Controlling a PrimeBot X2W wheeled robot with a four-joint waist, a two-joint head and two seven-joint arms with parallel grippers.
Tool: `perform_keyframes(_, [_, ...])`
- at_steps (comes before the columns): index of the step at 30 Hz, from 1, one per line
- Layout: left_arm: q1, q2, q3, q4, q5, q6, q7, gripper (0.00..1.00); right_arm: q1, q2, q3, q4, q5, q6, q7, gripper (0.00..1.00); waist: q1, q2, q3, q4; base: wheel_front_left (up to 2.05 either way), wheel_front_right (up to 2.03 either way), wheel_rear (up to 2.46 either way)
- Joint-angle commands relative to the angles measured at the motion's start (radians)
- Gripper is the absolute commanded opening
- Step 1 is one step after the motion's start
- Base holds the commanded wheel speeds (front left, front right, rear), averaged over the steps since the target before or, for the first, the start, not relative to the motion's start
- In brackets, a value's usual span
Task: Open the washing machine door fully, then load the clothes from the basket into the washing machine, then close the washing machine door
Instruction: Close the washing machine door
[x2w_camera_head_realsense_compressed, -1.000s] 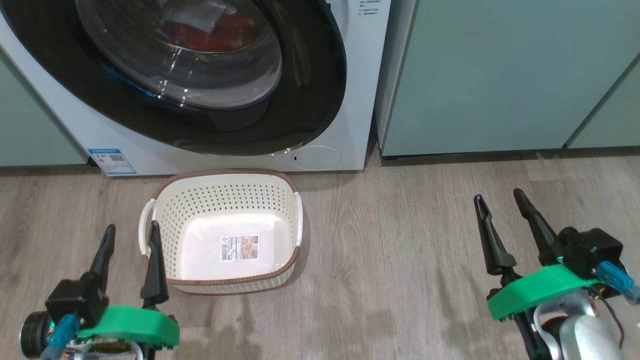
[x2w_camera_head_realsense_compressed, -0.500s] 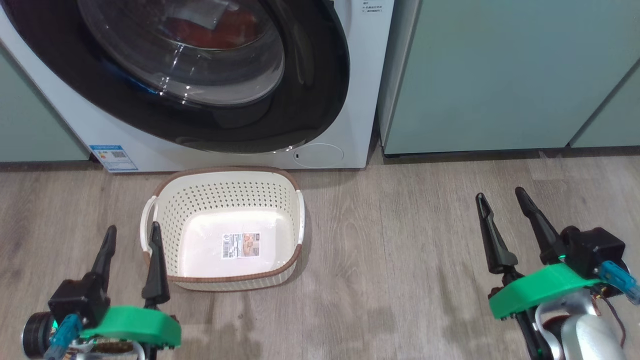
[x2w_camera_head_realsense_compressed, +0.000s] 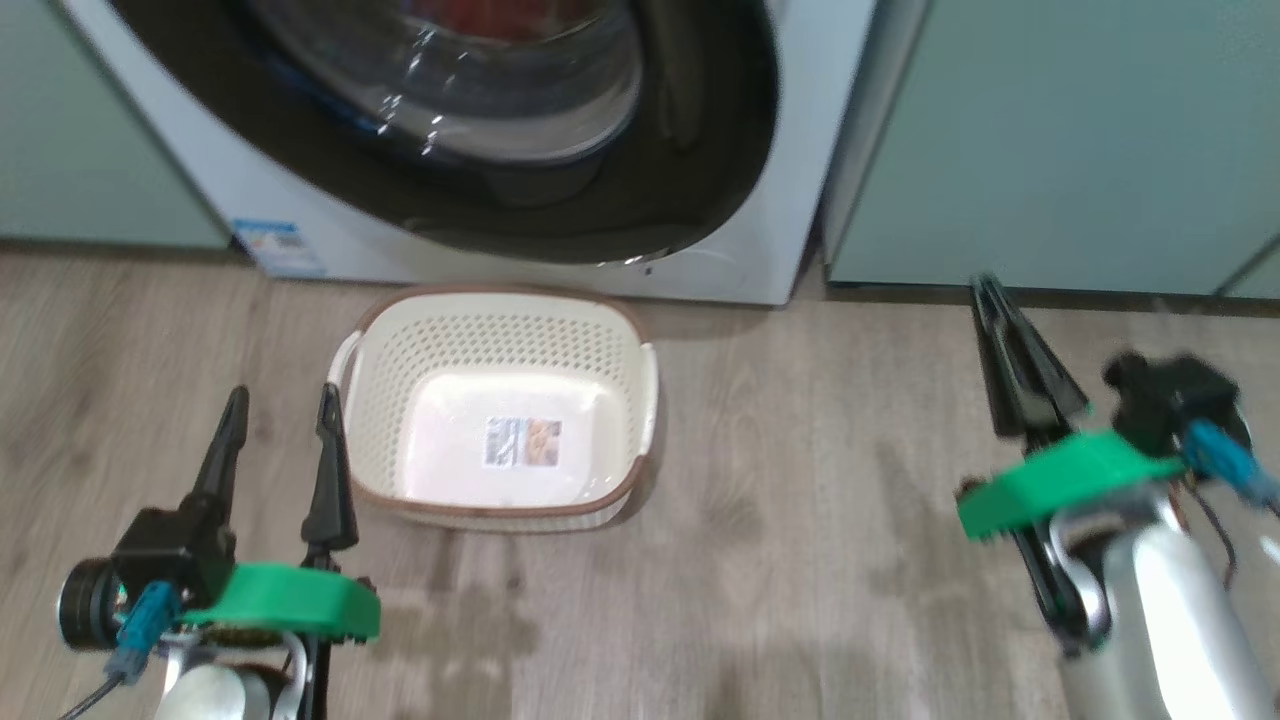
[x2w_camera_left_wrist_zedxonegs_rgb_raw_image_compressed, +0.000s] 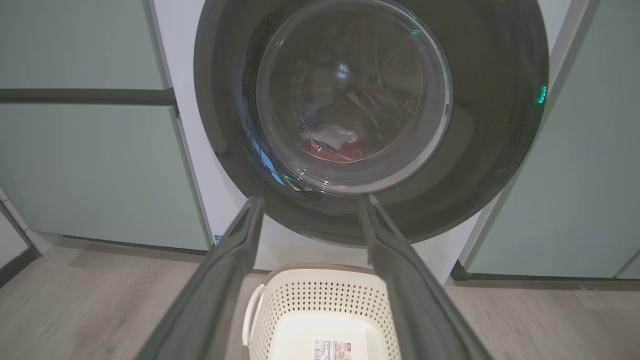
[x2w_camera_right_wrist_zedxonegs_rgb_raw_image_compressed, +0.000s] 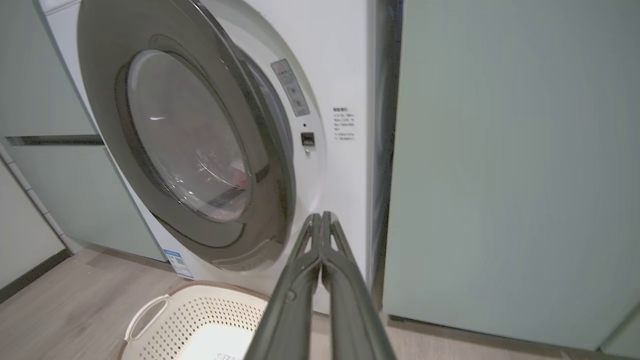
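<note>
Bright, even light; motion-blurred head view

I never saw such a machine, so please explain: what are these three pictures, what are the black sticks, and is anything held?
This is a two-armed robot. One picture comes from its head, looking down; the others from its wrists. The sticks are gripper fingers: the left gripper is open, the right gripper shut, both empty. On the wooden floor an empty cream basket stands before a white washing machine. Red clothes lie behind the glass of its door, which looks slightly ajar.
</note>
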Motion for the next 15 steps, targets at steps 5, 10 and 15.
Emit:
perform_keyframes(5, [-0.079, 0.002, 0.024, -0.022, 0.001, -0.004, -0.02, 1.0, -0.18, -0.012, 0.081, 0.029, -0.015, 0.0, 0.002, 0.0, 0.0, 0.0, 0.059, 0.082, 0.0, 0.0, 0.0])
perform_keyframes(10, [-0.113, -0.013, 0.015, -0.008, -0.002, -0.012, -0.03, 1.0, -0.33, -0.031, 0.121, 0.12, -0.008, 0.0, -0.006, 0.0, 0.0, 0.0, 0.089, 0.138, 0.0, 0.0, 0.0])
perform_keyframes(15, [-0.142, -0.028, 0.014, 0.011, -0.003, -0.017, -0.035, 1.0, -0.474, -0.043, 0.127, 0.234, -0.019, 0.0, -0.024, 0.0, 0.0, 0.0, 0.118, 0.174, 0.0, 0.0, 0.0])
